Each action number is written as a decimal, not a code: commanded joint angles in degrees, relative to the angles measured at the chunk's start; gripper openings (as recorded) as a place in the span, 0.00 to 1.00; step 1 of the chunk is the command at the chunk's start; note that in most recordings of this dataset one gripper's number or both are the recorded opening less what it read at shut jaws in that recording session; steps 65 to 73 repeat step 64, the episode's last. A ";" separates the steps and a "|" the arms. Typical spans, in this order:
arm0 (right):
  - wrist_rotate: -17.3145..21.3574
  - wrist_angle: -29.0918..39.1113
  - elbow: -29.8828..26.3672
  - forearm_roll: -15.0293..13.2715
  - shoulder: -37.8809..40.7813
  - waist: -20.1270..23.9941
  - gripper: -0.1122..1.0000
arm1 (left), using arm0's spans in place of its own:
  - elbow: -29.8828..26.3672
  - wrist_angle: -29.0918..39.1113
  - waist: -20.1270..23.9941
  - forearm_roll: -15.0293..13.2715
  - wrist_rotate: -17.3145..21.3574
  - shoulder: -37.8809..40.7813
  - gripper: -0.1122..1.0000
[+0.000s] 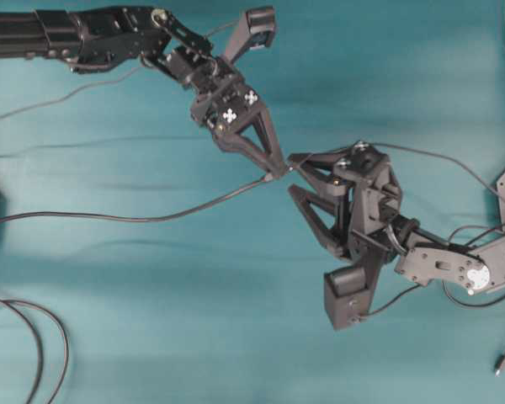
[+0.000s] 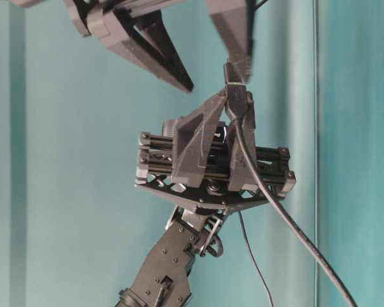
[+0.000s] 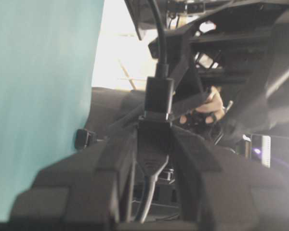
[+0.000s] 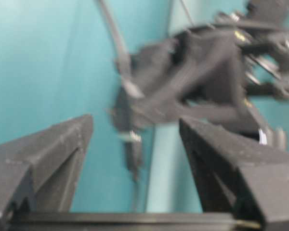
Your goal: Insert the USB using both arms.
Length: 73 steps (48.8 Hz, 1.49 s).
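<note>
My left gripper (image 1: 278, 171) is shut on the all-dark connector (image 3: 154, 144) at the end of the thicker cable (image 1: 151, 216). The USB (image 3: 159, 95) stands end to end with that connector, and only a sliver of silvery metal shows between them. In the right wrist view the USB (image 4: 132, 151) hangs blurred below the held connector (image 4: 127, 89). My right gripper (image 1: 294, 175) is open, its fingers (image 4: 62, 144) spread to either side of the USB without touching it. Its thin cable (image 1: 421, 156) trails off to the right.
The teal cloth covers the table (image 1: 151, 320). Thicker dark cables loop at the front left corner (image 1: 34, 337). A loose small plug lies at the front right edge (image 1: 498, 367). The two arms meet just right of the middle, above the cloth.
</note>
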 commanded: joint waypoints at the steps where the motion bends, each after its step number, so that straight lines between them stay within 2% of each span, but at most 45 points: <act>1: 0.70 2.90 -1.41 0.44 -1.93 1.05 0.76 | 0.26 -0.35 -0.26 -0.35 -0.18 -2.29 0.30; 4: 1.76 4.66 -1.67 2.20 -2.90 1.67 0.75 | 0.88 -1.05 -0.18 0.44 -0.18 -2.46 0.30; 7: 3.78 5.89 -1.76 5.19 -4.39 2.20 0.75 | 1.41 -2.37 -0.09 2.99 -0.26 -3.16 0.30; 11: 7.82 6.59 -1.76 9.58 -7.38 3.16 0.75 | 1.58 -5.62 0.00 9.32 -0.44 -4.66 0.30; 12: 9.05 6.59 -1.67 10.55 -8.26 3.43 0.75 | 1.41 -7.56 -0.09 12.13 -0.62 -5.36 0.30; 16: 14.94 6.59 -1.32 13.71 -12.30 4.57 0.75 | 1.32 -13.80 -1.05 19.07 -1.41 -7.73 0.30; 21: 23.55 6.59 0.18 17.58 -17.23 4.75 0.75 | 1.32 -20.39 -2.99 25.58 -1.76 -9.84 0.30; 27: 30.76 6.59 2.64 19.60 -21.45 4.66 0.75 | 1.05 -24.08 -6.06 31.82 -1.85 -9.93 0.30; 35: 37.09 6.68 5.71 22.94 -24.52 4.48 0.75 | 0.97 -28.12 -11.16 39.64 -2.02 -8.26 0.30; 41: 39.11 6.68 7.29 24.52 -25.40 4.48 0.75 | 0.97 -31.73 -14.33 45.35 -2.02 -6.86 0.30; 48: 39.38 6.68 7.91 25.22 -25.40 4.48 0.75 | 0.88 -36.12 -15.82 51.15 -2.20 -5.19 0.30; 58: 39.38 6.77 8.09 25.58 -25.40 4.48 0.75 | 0.79 -39.90 -15.91 55.37 -2.99 -2.81 0.30; 73: 39.38 6.86 8.17 25.58 -25.40 4.48 0.75 | 0.09 -39.99 -16.00 55.55 -3.08 -2.29 0.30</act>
